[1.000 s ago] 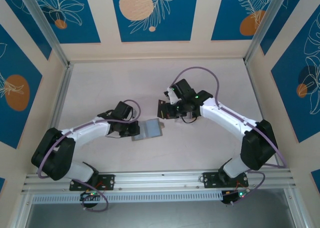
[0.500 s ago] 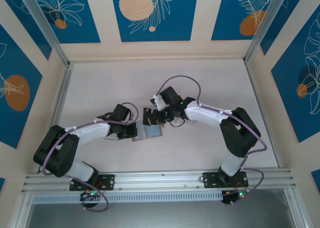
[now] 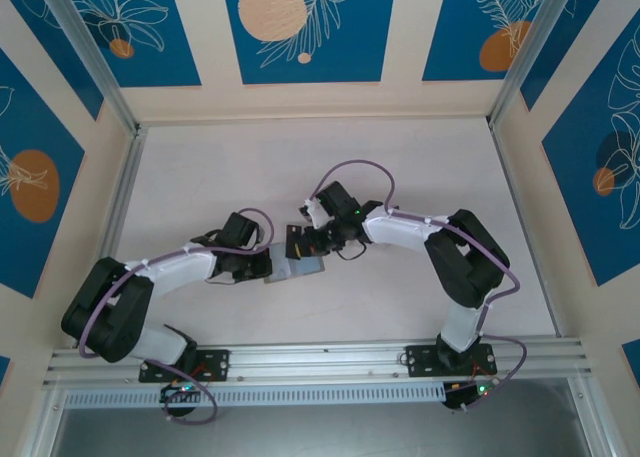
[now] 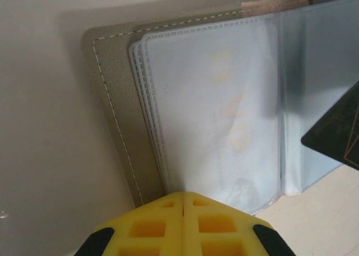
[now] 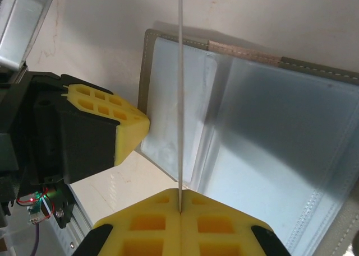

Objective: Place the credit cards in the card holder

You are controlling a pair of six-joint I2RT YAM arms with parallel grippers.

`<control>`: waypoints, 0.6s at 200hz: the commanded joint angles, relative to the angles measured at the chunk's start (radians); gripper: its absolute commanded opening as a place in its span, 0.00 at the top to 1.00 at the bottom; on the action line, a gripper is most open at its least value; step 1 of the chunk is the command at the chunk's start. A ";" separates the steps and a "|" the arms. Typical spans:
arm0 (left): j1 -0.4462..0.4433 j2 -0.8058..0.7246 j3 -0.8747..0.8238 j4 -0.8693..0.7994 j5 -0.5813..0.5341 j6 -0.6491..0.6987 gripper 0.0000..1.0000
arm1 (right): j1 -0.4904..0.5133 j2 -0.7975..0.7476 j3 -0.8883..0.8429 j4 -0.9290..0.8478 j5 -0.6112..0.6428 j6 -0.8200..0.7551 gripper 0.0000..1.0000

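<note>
The grey card holder (image 3: 300, 269) lies open on the table, its clear sleeves (image 4: 219, 110) facing up inside the stitched grey cover (image 4: 112, 99). My left gripper (image 4: 183, 195) is shut, and its yellow tips rest against the holder's left edge (image 5: 147, 71). I see nothing between its fingers. My right gripper (image 5: 180, 203) is shut on a black credit card (image 3: 298, 243), seen edge-on as a thin pale line (image 5: 180, 88) standing above the sleeves. A dark corner of the card (image 4: 336, 135) hangs over the holder's right half. The left gripper (image 5: 140, 124) sits just left of the card.
A metal rail (image 3: 320, 362) runs along the near edge by both arm bases. Upright frame posts (image 3: 85, 52) stand at the back corners, and patterned walls enclose the pale table (image 3: 250, 167). The two gripper heads are very close together over the holder.
The right arm has swung left and nearer with the black card, from beside the holder to above its sleeves. The left gripper has stayed at the holder's left edge.
</note>
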 commanded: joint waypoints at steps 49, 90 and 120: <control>0.003 -0.001 -0.035 -0.042 -0.034 -0.008 0.95 | 0.012 0.046 -0.022 0.015 -0.001 0.012 1.00; 0.003 0.012 -0.037 -0.031 -0.026 -0.009 0.95 | 0.010 0.051 -0.025 0.009 0.017 0.013 1.00; 0.003 0.016 -0.038 -0.026 -0.026 -0.011 0.95 | 0.005 0.047 -0.032 0.003 0.033 0.013 1.00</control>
